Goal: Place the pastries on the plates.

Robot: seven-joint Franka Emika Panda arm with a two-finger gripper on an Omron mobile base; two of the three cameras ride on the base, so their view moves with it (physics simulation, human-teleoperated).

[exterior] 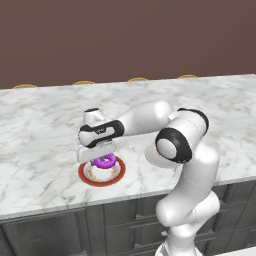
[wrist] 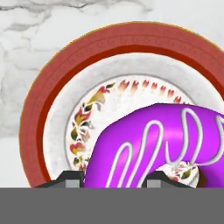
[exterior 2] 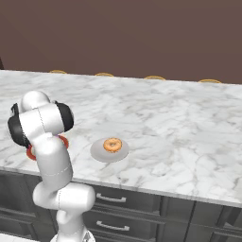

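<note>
The purple frosted donut (wrist: 175,135) hangs low over the red-rimmed plate (wrist: 48,87), above its patterned white centre. My gripper (wrist: 116,179) is shut on the donut's ring, one dark fingertip on each side. From the left base view the gripper (exterior: 101,160) points down over the same red-rimmed plate (exterior: 100,183) near the counter's front edge, with the donut (exterior: 107,161) under the hand. The orange-brown pastry (exterior 2: 112,145) lies on the plain pale plate (exterior 2: 99,152) to the right. My arm hides most of the red-rimmed plate (exterior 2: 31,153) in the right base view.
Both plates sit on a white marble counter (exterior: 45,130) close to its front edge (exterior: 50,206), with dark drawers (exterior 2: 142,212) below. Tan chair backs (exterior: 84,82) peek over the far edge. My elbow (exterior: 175,145) covers part of the pale plate (exterior: 150,159).
</note>
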